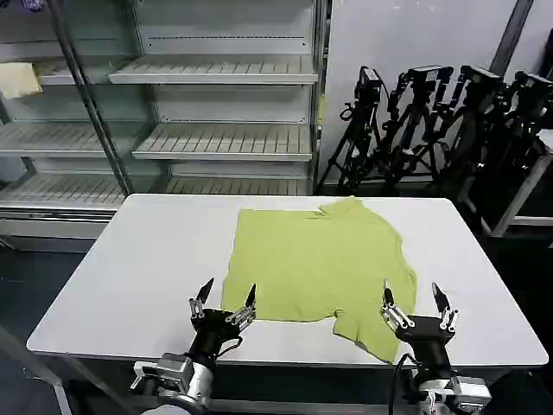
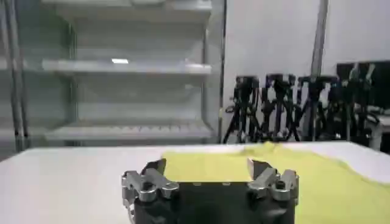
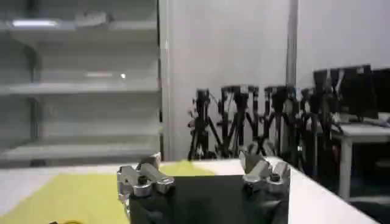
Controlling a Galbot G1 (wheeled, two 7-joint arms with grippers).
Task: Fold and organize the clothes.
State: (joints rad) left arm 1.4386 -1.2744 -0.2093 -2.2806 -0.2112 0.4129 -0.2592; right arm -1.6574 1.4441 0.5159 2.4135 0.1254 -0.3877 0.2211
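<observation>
White desk (image 1: 130,268) before bare shelving: lime-green collared shirt (image 1: 315,259) spread flat, mid-desk toward right. Left claw (image 1: 224,300) at near edge by shirt hem, released. Right claw (image 1: 414,303) at near edge over sleeve, released.

The head camera looked forward and down from above the near edge of the white table (image 1: 130,259), taking in the whole tabletop, the shelving unit (image 1: 216,104) behind it and the tripods (image 1: 432,121) at the far right. Each wrist camera sat behind its own gripper, well above the table surface, and faced level toward the far side. All three views shared the shelving and tripods; the wrist views probably overlapped on the far table edge.
</observation>
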